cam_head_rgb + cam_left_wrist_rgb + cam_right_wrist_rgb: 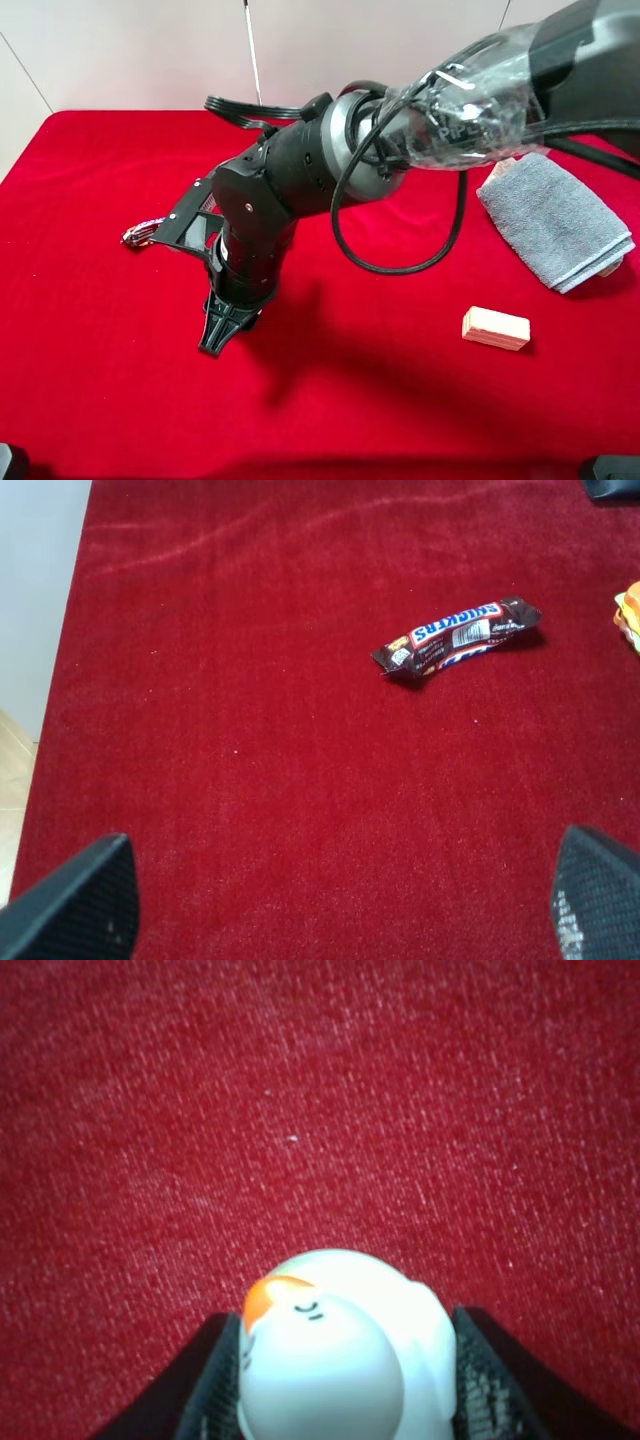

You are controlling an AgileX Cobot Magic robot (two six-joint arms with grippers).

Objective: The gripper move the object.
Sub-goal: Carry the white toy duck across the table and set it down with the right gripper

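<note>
Nearest: right gripper (222,335) pointed down at red cloth (90,380), fingers clamped on white object (340,1350), orange beak mark seen on it; contact with cloth cannot be told. Beige block (495,328) laid well apart. Left gripper (340,900) spread wide, nothing held. Farther: Snickers bar (458,638), grey towel (555,220).

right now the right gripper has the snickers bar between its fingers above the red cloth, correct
Not the Snickers bar: the right gripper has the white object between its fingers above the red cloth, as the right wrist view shows. The left wrist view shows the bar lying loose on the cloth, with nothing gripping it.
</note>
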